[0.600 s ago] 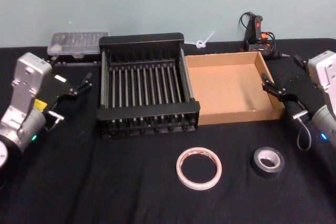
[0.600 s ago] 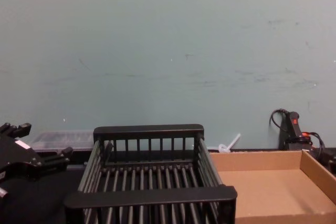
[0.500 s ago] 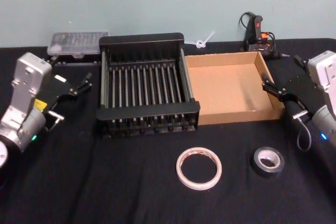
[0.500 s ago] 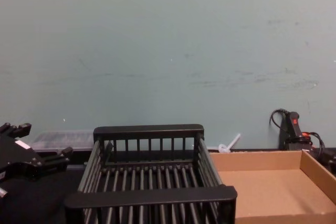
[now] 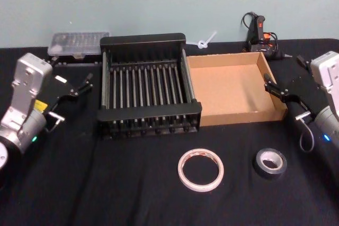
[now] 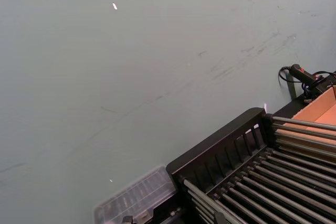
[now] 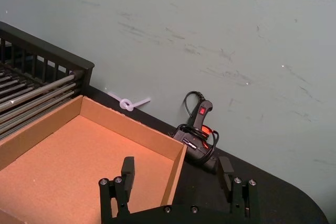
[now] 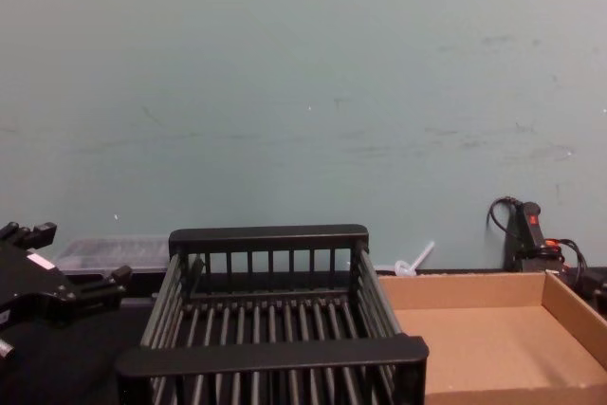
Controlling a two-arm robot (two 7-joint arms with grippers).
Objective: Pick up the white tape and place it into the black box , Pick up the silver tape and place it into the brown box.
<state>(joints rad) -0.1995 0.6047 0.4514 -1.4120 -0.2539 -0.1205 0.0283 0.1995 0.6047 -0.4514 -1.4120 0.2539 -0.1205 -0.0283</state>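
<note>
Black crate (image 5: 150, 39) sits mid-counter (image 5: 106, 183), slatted floor bare. Taken as landmark.

Cardboard box (image 5: 275, 104) touches the crate's right wall, rims side by side; nothing inside it.

White tape (image 5: 201, 169) lies flat on the black cloth in front of the crate, off its front right corner, apart from the front rim. Grey tape (image 5: 269, 163) lies flat to the right of the white ring, farther from the crate, in front of the cardboard box's right end. The two rolls are near each other, not touching.

Left claw (image 5: 71, 93) hangs left of the crate, level with its middle, fingers apart and pointing toward the crate wall, holding nothing. Chest view has it low at the crate's left.

Right claw (image 7: 178, 182) hangs beyond the cardboard box's right wall, on the side away from the crate. Fingers spread wide, nothing between them, one over the box's right wall.

Behind the crate's back left corner: clear plastic case (image 5: 78, 43). Behind the cardboard box, by the wall: black tool with red switch (image 5: 259, 31) and a white cable tie (image 5: 205, 41).
</note>
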